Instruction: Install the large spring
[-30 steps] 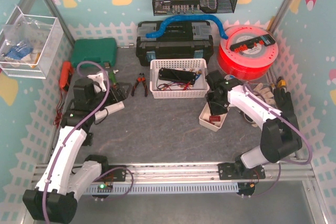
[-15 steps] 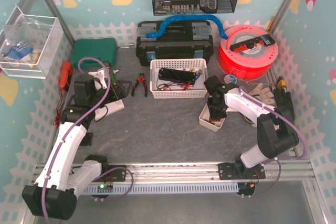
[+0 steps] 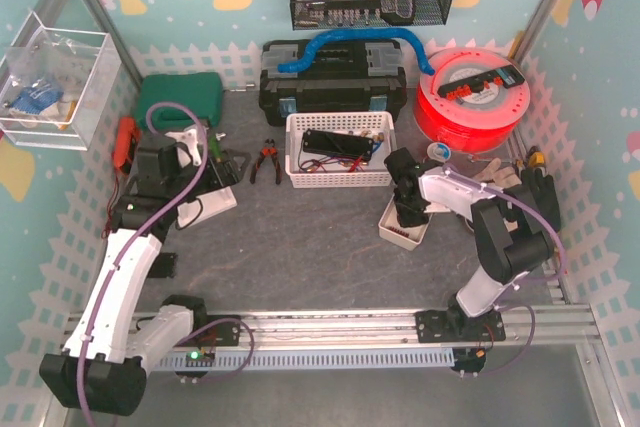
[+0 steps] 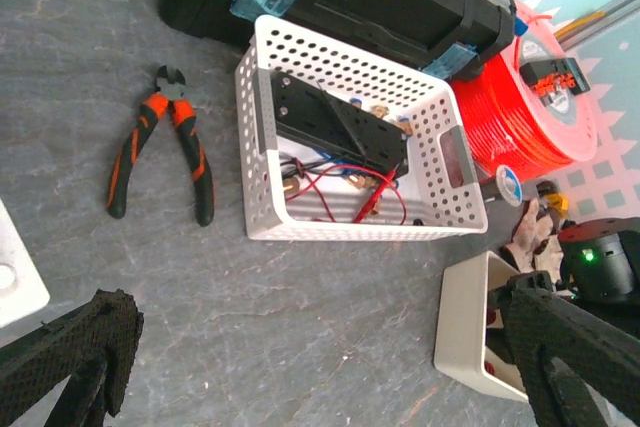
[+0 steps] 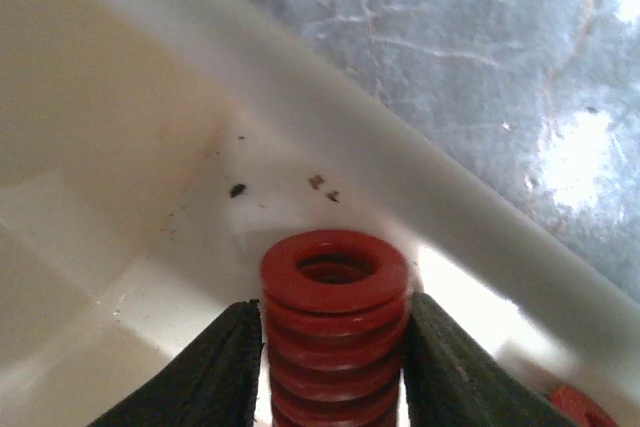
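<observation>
Large red spring [image 5: 335, 322] pinched between the two black fingers [image 5: 210, 367] of the right gripper [image 5: 334, 352], seen end-on in the right wrist view so that its top ring faces the camera and its coils run down out of frame; whether its lower end rests on the floor of the small white bin [image 5: 100, 97] cannot be told. The bin sits on the grey table [image 3: 300, 247] just in front of a white perforated basket [image 4: 258, 127], and the right arm reaches into it from the right side. A second red piece shows at the bin's lower right corner. The left gripper [image 4: 310, 367] hovers over the left part of the table with its fingers spread wide and nothing between them, orange-handled cutters [image 4: 160, 152] lying ahead of it and a white block [image 4: 15, 282] at the left edge of its view. By the look of it, the step in hand is the pick-up: the spring is gripped but not yet out of the bin. The next move likely calls for a straight lift clear of the bin wall, with a firm squeeze so the round coils do not roll or slip, then a carry to the mounting point, which these views do not plainly show
</observation>
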`<state>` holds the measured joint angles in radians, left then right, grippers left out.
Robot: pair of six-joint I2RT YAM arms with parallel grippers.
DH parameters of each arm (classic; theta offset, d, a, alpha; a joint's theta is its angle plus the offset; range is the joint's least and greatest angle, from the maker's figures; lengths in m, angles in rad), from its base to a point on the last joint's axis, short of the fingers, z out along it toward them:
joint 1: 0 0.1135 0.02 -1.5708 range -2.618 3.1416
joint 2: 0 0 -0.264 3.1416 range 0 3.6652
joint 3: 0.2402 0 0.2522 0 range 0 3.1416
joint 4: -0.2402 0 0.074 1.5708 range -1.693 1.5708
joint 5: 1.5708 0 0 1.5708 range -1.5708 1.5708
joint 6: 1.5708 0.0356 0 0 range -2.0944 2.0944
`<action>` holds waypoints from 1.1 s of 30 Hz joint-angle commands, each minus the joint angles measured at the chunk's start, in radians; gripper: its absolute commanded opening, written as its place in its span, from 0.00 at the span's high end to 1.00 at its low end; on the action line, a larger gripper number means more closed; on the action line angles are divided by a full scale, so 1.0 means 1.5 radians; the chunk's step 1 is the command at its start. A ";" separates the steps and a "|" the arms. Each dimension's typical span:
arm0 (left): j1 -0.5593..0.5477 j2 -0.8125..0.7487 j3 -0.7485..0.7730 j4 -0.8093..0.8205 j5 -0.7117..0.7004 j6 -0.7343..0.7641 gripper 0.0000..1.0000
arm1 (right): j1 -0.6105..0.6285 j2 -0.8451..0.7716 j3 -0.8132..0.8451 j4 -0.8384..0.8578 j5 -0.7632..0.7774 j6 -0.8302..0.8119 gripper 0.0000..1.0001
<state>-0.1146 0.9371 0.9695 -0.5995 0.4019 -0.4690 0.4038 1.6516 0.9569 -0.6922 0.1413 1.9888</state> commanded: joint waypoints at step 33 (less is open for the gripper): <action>0.023 0.050 0.164 -0.101 -0.018 -0.001 0.22 | 0.003 -0.311 0.056 0.146 0.006 -0.908 0.90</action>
<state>-0.0803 1.0294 1.1828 -0.7692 0.2893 -0.4881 0.3939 1.2423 1.0359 -0.5907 0.2832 0.9932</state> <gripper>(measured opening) 0.824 0.300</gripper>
